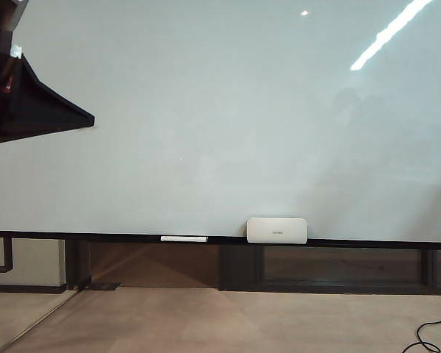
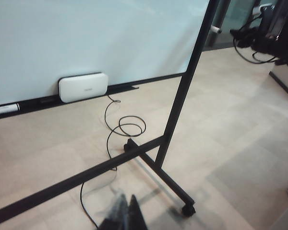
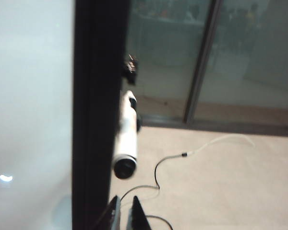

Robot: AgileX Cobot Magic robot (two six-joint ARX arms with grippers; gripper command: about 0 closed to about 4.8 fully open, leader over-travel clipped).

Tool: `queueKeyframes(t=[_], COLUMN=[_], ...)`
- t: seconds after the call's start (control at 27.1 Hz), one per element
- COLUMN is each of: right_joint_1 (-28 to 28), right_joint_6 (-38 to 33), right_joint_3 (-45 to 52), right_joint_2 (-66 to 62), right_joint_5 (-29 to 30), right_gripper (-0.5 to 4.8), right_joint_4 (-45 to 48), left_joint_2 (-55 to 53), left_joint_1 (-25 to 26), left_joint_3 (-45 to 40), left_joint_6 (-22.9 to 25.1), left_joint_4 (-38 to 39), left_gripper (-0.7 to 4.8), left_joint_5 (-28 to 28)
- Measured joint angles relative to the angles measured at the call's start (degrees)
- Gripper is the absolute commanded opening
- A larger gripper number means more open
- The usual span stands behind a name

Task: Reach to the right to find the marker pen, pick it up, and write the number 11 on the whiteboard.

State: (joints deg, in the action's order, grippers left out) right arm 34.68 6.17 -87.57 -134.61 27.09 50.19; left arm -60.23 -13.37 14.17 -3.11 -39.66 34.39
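In the exterior view the only robot part showing is a matte black, wedge-shaped housing (image 1: 29, 107) at the upper left edge, tapering to a blunt point, with a darker, glossy block above it (details there are too dim to read). The left gripper (image 2: 123, 215) appears as two slim black fingers tapering to points, blurred, with a pale greyish smear along one side. The right gripper (image 3: 125, 214) shows two similar black, blade-like fingers with pale highlights on their inner edges.
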Motion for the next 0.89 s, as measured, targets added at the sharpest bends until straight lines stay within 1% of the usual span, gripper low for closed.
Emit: queueKeyframes(t=[0.15,0.37,0.63,0.67,0.74,0.85,0.89], right_joint_1=[0.0,0.0,0.0,0.0,0.0,0.0,0.0], right_joint_6=[-0.2,-0.3,-2.2,-2.3,-2.4,-2.5,-2.5], right_joint_3=[-1.2,-2.7,-4.6,-4.8,-4.9,-5.1,-5.2], right_joint_2=[-1.4,-3.4,-6.8,-6.8,-6.7,-6.7,-6.7], right_joint_5=[0.0,0.1,1.3,1.5,2.2,2.8,3.0], right_gripper=[0.35,0.35,0.36,0.43,0.76,1.65,1.83], right_joint_4=[-1.6,-1.1,-1.7,-1.6,-0.7,0.1,0.0], left_joint_2=[-0.2,-0.2,-0.3,-0.3,-0.3,-0.3,-0.3], left_joint_1=[0.0,0.0,0.0,0.0,0.0,0.0,0.0], left_joint_3=[0.2,0.2,0.2,0.2,0.2,0.2,0.2], left_joint_6=[-0.4,-0.6,-1.0,-1.1,-1.2,-1.3,-1.3], left_joint_4=[-0.4,-0.4,-0.4,-0.4,-0.4,-0.4,-0.4], left_gripper=[-0.05,-0.05,-0.06,-0.05,-0.05,-0.06,-0.06], left_joint_5=[0.0,-0.9,-1.2,-1.2,-1.2,-1.6,-1.6])
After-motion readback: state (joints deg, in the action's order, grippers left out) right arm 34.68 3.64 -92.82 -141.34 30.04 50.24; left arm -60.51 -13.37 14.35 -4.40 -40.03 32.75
